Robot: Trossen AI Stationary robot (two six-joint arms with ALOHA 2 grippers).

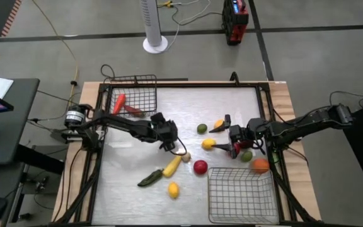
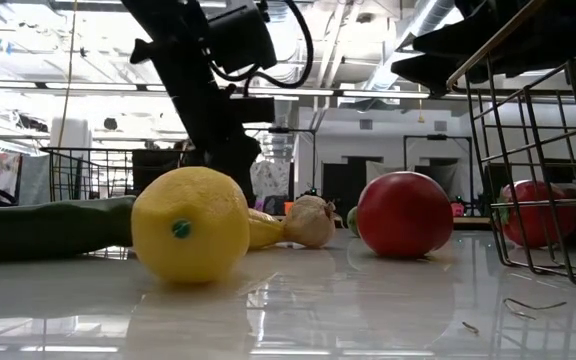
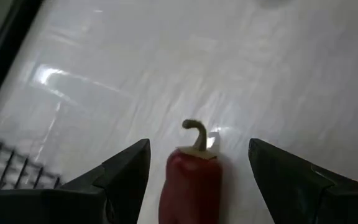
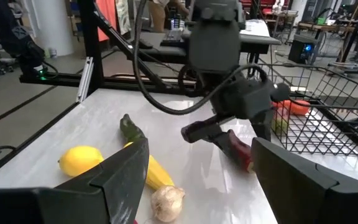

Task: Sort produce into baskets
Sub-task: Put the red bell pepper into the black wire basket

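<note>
My left gripper is open near the table's middle. Its fingers stand on either side of a red pepper with a curled stem, with a gap on each side. The right wrist view shows this pepper under the left gripper. My right gripper is open and empty at the right, above a red piece. Nearby lie a red ball, a long yellow piece, a dark green piece, a lemon and a beige bulb.
One wire basket at the far left holds red pieces. The other basket stands at the near right. A green ball, yellow pieces, a green ball and an orange ball lie around my right gripper.
</note>
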